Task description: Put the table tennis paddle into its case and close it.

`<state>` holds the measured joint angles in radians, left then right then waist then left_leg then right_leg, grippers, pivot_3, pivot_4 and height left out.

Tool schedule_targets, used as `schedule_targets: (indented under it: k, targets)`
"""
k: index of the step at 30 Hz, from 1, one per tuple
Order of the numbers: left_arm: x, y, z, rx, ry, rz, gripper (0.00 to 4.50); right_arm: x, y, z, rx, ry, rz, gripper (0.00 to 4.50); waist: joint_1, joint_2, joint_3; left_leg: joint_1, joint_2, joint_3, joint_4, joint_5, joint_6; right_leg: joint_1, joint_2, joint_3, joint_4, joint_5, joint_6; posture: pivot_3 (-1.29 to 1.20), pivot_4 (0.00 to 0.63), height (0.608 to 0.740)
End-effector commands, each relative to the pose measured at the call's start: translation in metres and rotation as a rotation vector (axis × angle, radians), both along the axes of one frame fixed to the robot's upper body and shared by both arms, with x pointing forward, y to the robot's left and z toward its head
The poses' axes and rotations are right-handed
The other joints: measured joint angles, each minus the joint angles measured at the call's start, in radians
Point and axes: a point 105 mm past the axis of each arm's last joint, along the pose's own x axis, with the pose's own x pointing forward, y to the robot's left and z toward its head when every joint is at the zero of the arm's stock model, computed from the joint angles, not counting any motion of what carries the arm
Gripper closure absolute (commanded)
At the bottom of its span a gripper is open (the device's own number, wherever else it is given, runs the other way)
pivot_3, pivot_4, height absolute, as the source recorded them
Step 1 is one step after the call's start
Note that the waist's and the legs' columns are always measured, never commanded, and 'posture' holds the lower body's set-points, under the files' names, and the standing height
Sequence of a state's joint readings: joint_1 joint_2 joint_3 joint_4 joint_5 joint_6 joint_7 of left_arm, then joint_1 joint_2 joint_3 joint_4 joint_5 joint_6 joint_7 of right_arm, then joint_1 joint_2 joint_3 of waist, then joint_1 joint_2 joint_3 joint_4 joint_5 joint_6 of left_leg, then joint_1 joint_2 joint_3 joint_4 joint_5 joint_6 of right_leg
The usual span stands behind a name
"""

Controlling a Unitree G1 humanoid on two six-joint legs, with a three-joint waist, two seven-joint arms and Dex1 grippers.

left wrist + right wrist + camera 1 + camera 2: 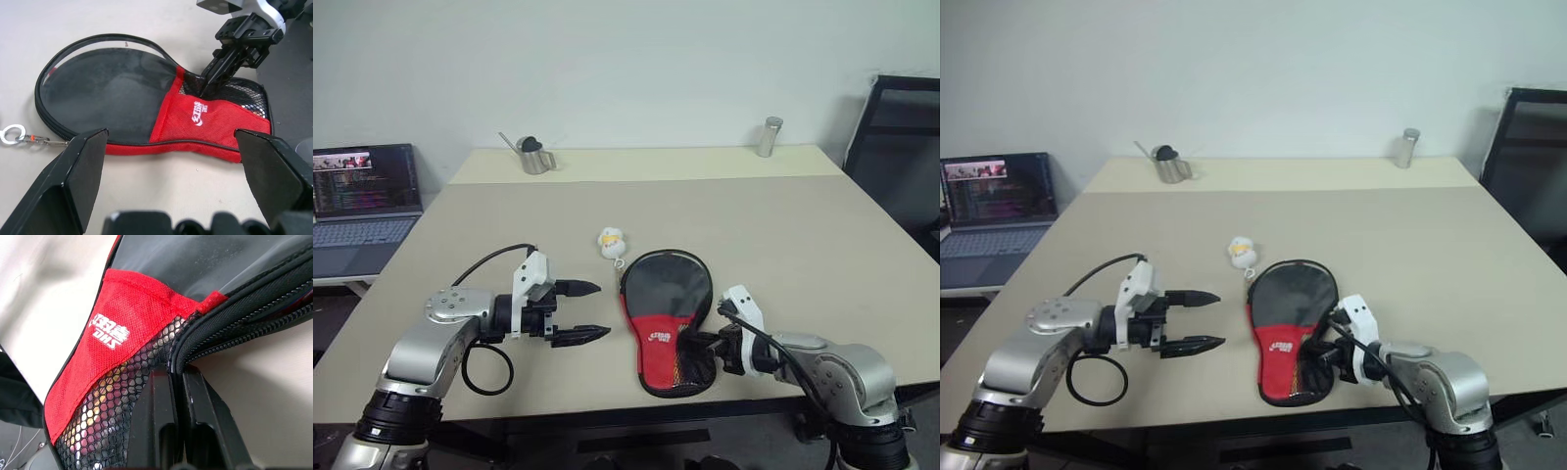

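- Two pincers are working at the case (668, 318), which is lying flat on the surface (783, 245) near its front edge, round end pointing away from the robot and red mesh end toward it.
- Through the clear panel the paddle (110, 95) is showing as a dark round face, so it is apparently sitting inside already — the closing step is the one in hand.
- Right pincer (204, 87) is sitting with its fingers pressed together at the zip rim beside the mesh pocket, at the neck of the case; it seems to be pinching the rim or the zip pull, though the pull itself is too small to make out.
- Left pincer (582, 312) is hovering with its fingers spread wide, just beside the case's left edge and touching nothing.
- Next, by my reading, the left pincer is needing to pin the case down while the right one draws the zip around the rim — otherwise the soft pouch is likely to slide.
- Near the round end a small white and yellow toy (611, 242) is lying, clipped to the case's zip edge.
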<state>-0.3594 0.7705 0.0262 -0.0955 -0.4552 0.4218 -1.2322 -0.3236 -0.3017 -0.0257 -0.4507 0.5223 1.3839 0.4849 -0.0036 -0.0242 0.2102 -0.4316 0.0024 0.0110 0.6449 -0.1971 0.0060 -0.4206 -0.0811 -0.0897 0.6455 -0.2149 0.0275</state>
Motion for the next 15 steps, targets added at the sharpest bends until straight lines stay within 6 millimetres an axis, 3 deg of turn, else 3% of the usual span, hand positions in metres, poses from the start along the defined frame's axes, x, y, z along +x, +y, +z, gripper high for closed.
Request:
schedule_targets:
  k: [1, 12, 15]
  targets:
    - [0.0000, -0.0023, 0.0080, 0.001, -0.040, -0.017, 0.00, -0.0090, 0.0062, 0.0035, 0.021, -0.002, 0.042, 4.47, 0.000, 0.000, 0.000, 0.000, 0.000, 0.000, 0.000, 0.000, 0.000, 0.000, 0.000, 0.000, 0.000, 0.000, 0.000, 0.00, 0.150, 0.740]
    - [-0.0010, -0.0017, 0.0059, 0.005, -0.038, -0.016, 0.00, -0.0087, 0.0047, 0.0032, 0.013, -0.003, 0.035, 4.47, 0.002, 0.000, 0.000, 0.000, 0.000, 0.000, 0.000, 0.000, 0.000, 0.000, 0.000, 0.000, -0.001, 0.000, 0.000, 0.00, 0.150, 0.740]
    - [-0.0010, -0.0016, 0.0054, 0.007, -0.041, -0.016, 0.00, -0.0077, 0.0013, 0.0053, 0.012, -0.009, 0.019, 3.73, 0.002, 0.000, 0.000, 0.000, 0.000, 0.000, 0.000, 0.000, 0.000, 0.000, 0.000, 0.000, 0.000, 0.000, 0.000, 0.00, 0.150, 0.740]
